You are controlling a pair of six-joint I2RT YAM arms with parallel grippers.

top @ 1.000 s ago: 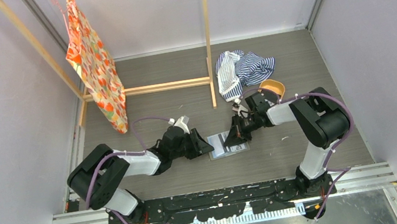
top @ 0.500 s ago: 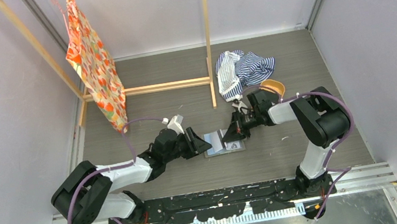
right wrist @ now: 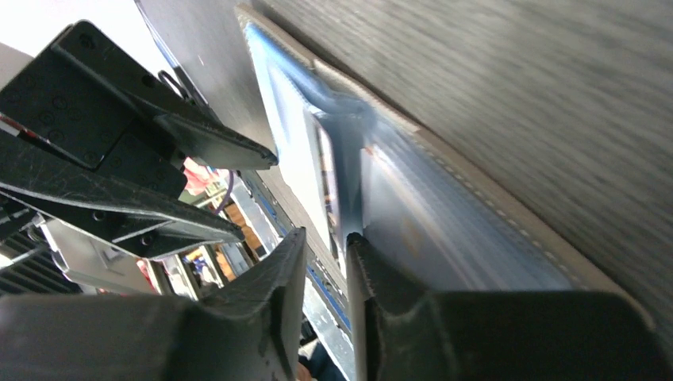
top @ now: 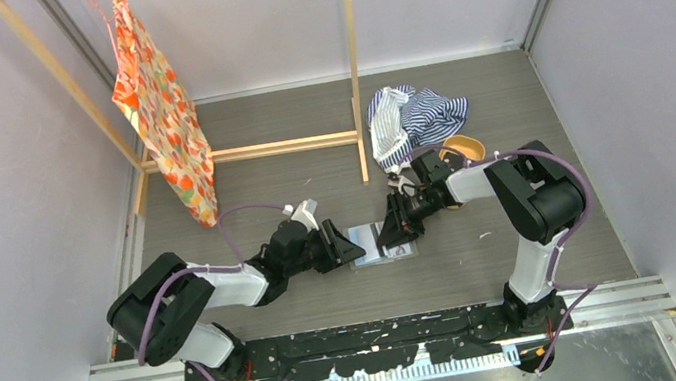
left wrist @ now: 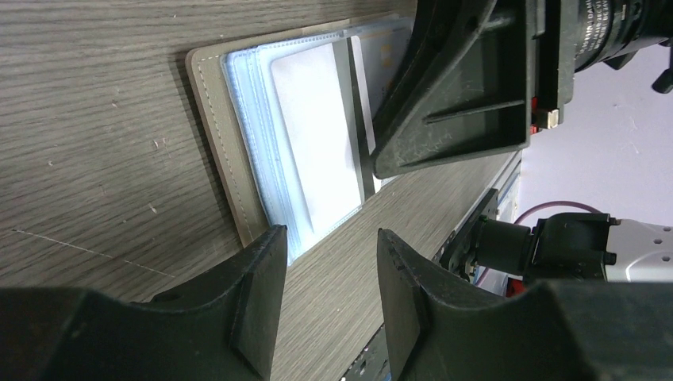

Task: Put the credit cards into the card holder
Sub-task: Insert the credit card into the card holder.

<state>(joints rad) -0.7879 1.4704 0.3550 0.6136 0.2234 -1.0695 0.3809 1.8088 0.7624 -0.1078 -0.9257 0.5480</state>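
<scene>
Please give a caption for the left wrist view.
Left gripper, jaws open, at the edge of the open card holder.

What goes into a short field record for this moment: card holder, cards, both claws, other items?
card holder: lying open on the table, clear sleeves facing up
cards: one pale card seems to sit in a sleeve; others cannot be told
left claw: open, empty, beside the holder's left edge
right claw: jaws slightly apart, low over the holder's middle fold, nothing clearly held
other items: striped cloth, orange tray, patterned bag hanging on a wooden frame
</scene>
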